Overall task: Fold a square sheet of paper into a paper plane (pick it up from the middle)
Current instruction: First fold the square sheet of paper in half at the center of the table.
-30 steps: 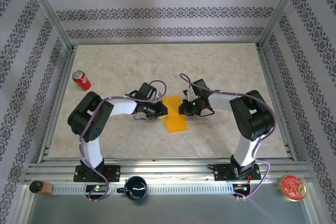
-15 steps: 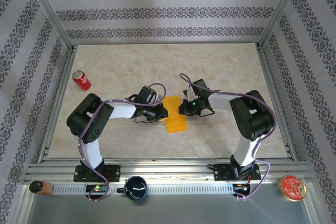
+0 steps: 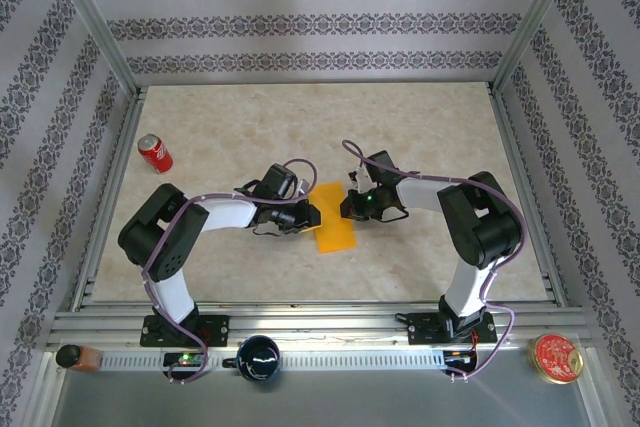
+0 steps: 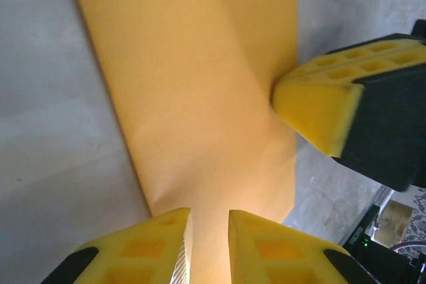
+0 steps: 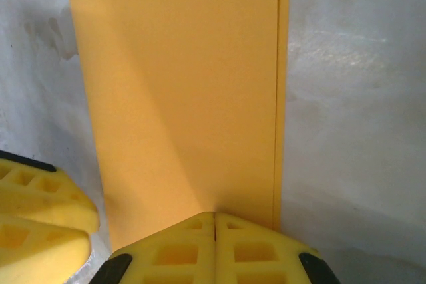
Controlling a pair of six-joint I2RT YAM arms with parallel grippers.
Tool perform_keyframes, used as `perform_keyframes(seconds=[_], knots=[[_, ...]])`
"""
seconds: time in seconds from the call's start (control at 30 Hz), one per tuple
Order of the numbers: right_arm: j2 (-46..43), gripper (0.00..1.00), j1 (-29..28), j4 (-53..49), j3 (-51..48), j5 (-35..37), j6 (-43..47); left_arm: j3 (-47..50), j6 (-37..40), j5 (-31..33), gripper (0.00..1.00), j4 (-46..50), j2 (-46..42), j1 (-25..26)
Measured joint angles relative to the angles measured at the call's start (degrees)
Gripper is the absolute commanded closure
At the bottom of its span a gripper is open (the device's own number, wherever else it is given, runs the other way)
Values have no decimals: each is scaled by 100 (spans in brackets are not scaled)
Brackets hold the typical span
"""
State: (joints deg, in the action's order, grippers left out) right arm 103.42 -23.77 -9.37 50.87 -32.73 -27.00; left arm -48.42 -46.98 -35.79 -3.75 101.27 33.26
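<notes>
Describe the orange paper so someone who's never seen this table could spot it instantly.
On the marbled table, look between the left gripper and right gripper. The folded orange-yellow paper lies flat there, a bright strip, unlike the red can far left.

Orange-yellow sheet of paper [image 3: 334, 217], folded to narrow rect. w/ offset long edges, flat at table [image 3: 430, 127] ctr.

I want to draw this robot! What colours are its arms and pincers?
The left arm and right arm have chunky black joints and smooth white tubes between them, with thin purple cables looping along. The left pincer and right pincer have yellow fingers with square holes, on black backs.
</notes>
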Motion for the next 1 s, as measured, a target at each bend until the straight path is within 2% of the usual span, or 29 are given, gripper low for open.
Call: perform_keyframes(seconds=[0.5,0.6,0.7,0.83,1.0], knots=[[-2,99,0,-13,15,-22,2,57,-151,-162,79,-297,269,55],[-15,94,0,-127,76,-28,0,55,-153,-129,78,-238,212,63],[-190,81,0,-492,94,98,0,-94,-140,-79,78,48,94,66],[-1130,76,2,-997,94,428,-98,-608,-92,131,79,317,-68,9],[-2509,75,203,-986,-22,693,-442,-1034,-109,151,81,293,17,-247]])
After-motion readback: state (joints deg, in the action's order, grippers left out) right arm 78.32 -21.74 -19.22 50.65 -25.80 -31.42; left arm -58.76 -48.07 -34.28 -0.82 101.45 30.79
